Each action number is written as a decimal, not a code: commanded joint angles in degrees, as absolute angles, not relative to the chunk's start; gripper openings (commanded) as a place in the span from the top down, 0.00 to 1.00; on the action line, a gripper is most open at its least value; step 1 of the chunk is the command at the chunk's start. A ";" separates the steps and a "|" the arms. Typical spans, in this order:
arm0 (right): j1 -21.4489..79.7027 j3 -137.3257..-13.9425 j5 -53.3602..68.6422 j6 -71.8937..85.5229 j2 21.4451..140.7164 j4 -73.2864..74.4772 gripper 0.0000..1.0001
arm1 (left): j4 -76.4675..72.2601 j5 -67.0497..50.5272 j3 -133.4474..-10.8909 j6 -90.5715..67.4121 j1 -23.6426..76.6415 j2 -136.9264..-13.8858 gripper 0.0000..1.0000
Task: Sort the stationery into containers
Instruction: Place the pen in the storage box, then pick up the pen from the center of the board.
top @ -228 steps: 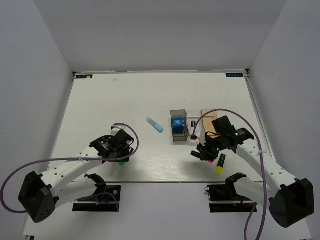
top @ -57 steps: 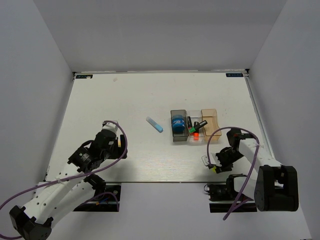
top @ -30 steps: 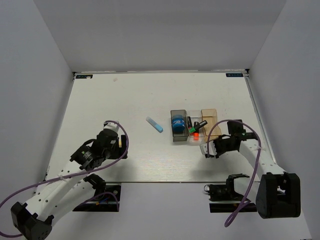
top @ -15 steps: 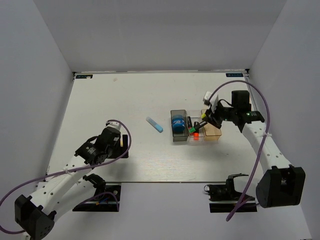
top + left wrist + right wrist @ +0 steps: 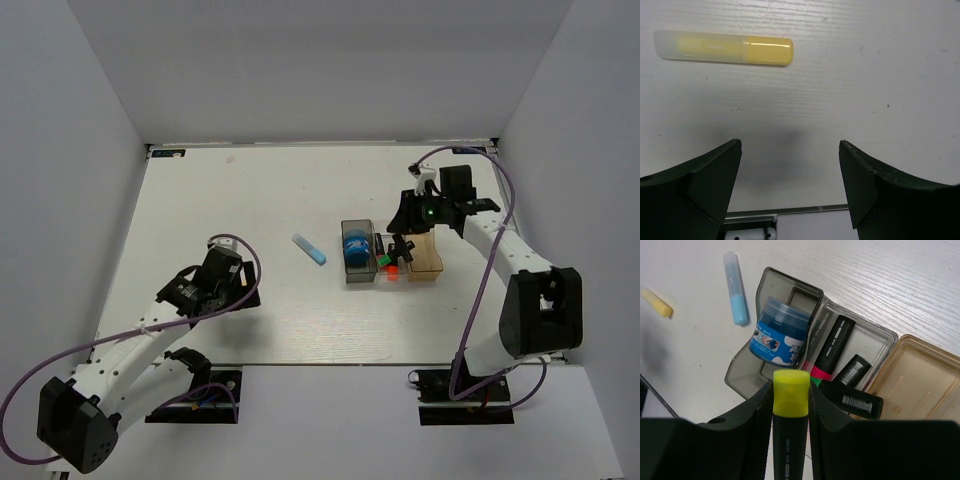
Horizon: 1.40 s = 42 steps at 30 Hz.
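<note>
- A white-walled booth, a pale wood-grain table (image 5: 230,200), and stationery being sorted by two arms.
- The right claw (image 5: 790,420) is clamped on a black marker (image 5: 790,392) with a yellow cap, gripping it by the cap.
- The marker looks light, rigid and smooth-sided, so probably a little slick. The barrel is the sound place to hold it, since a grip on the cap might pull it loose.
- It hangs barrel-first over the clear bin (image 5: 880,342), where three more markers (image 5: 835,342) lie.
- Beside that, the dark bin (image 5: 740,375) holds the blue tub (image 5: 780,332), and the tan bin (image 5: 920,370) sits on the other side.
- White print on the held marker may read "deli", though it is too blurred to confirm. The binned markers carry barcodes, and the tub's label is illegible.
- The left claw (image 5: 790,170) hovers over the table with jaws wide apart and nothing between them, close to the cream piece (image 5: 722,45).
- The light-blue stick (image 5: 735,287) lies on the table beside the dark bin.
</note>
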<state>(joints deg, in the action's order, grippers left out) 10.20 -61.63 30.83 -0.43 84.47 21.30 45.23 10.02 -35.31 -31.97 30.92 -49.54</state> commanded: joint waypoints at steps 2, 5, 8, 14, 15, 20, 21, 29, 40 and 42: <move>10.99 -65.30 26.73 9.58 87.26 16.79 1.00 | 43.15 11.16 -35.33 -41.39 28.74 -50.18 0.12; 11.07 -67.06 24.27 11.07 90.43 17.66 1.00 | 42.98 11.08 -35.24 -47.19 26.20 -51.15 0.13; 11.25 -67.24 23.12 10.72 91.84 17.40 1.00 | 42.45 10.90 -35.51 -51.49 24.53 -52.46 0.13; 11.51 -67.24 23.03 9.06 92.72 17.84 0.59 | 40.53 9.41 -34.55 -57.30 21.98 -53.44 0.07; 11.51 -67.15 23.20 8.97 92.64 18.02 0.46 | 40.34 8.36 -34.19 -59.04 21.54 -53.96 0.07; 11.51 -66.36 24.52 8.00 90.62 18.19 0.25 | 38.76 7.21 -33.92 -62.40 18.46 -56.42 0.07; 11.69 -66.27 24.70 7.74 90.27 18.28 0.25 | 38.67 7.21 -33.93 -63.71 18.37 -57.30 0.07; 10.81 -60.67 27.95 3.78 79.90 16.80 0.28 | 42.01 9.93 -39.63 -72.66 15.82 -65.90 0.10; 10.02 -48.96 28.65 0.44 62.15 16.44 0.29 | 58.18 10.37 -54.76 -79.54 15.12 -82.97 0.17; 9.58 -47.82 28.65 0.53 61.52 16.43 0.29 | 57.22 10.19 -53.62 -80.68 15.21 -82.88 0.17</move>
<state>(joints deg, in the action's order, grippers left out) 10.33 -49.04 28.05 1.65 62.92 17.61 53.28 9.93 -53.89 -77.56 15.44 -83.42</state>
